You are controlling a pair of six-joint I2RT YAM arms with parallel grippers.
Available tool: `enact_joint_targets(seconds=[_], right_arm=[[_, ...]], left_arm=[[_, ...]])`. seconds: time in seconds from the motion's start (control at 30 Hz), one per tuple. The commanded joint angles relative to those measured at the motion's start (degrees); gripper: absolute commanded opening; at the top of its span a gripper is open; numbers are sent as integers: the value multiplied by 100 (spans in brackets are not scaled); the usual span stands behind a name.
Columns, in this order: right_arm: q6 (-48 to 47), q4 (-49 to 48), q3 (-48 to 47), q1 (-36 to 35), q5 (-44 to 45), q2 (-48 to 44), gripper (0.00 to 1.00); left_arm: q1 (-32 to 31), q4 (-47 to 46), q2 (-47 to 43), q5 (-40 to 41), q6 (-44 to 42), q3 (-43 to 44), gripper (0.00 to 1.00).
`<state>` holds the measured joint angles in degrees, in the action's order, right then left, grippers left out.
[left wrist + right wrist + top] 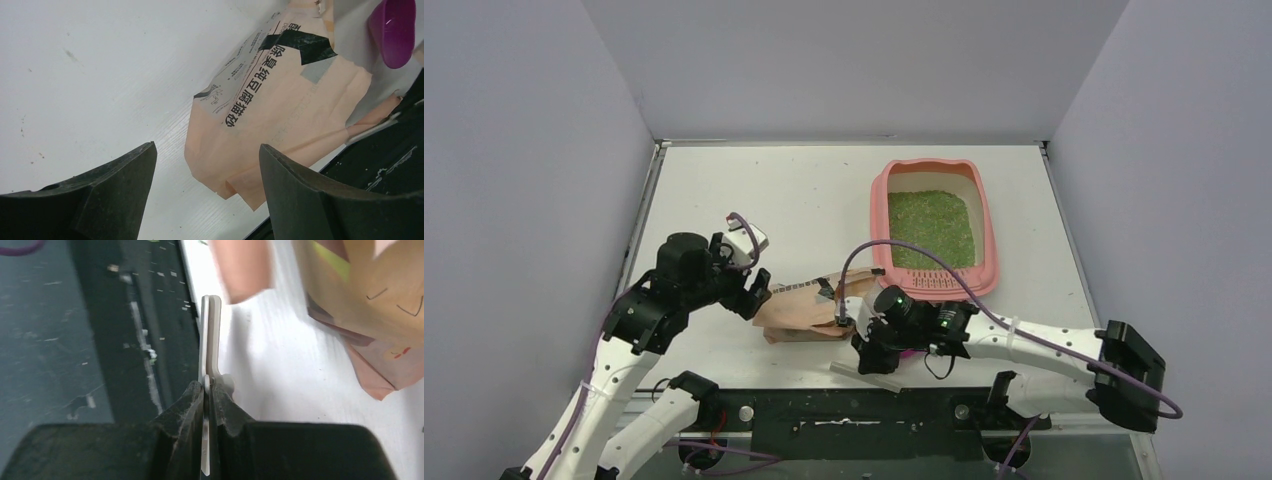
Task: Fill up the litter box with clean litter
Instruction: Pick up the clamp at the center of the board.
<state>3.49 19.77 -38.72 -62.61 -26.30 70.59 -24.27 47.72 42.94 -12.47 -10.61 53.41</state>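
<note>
The pink litter box (879,215) stands at the back right with a bed of green litter (932,228) inside. A peach paper bag (799,312) lies flat on the table in front of it. My left gripper (752,291) hovers open over the bag's left end; in the left wrist view the bag (280,110) lies between and beyond the spread fingers (206,147). My right gripper (874,358) is at the table's near edge, shut on a thin white clip (210,335) that sticks out past its tips (207,387).
A magenta scoop (395,30) lies just beyond the bag's far end. The dark base rail (854,415) runs along the near edge below the clip. Grey walls close in the left, back and right sides.
</note>
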Motion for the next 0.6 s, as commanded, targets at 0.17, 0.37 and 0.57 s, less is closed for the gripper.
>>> enact_joint_targets(seconds=[0.17,0.37,0.57], right_arm=[[-212,227,-665,-5,-1528,-2144,0],[-553,364,-1256,20,501,-2894,0],[-696,290,-1840,316,1749,-2042,0]], left_arm=[[19,-700,82,-171,618,561,77],[19,-1054,133,-911,843,772,78],[19,-2018,317,-1538,1670,1011,79]])
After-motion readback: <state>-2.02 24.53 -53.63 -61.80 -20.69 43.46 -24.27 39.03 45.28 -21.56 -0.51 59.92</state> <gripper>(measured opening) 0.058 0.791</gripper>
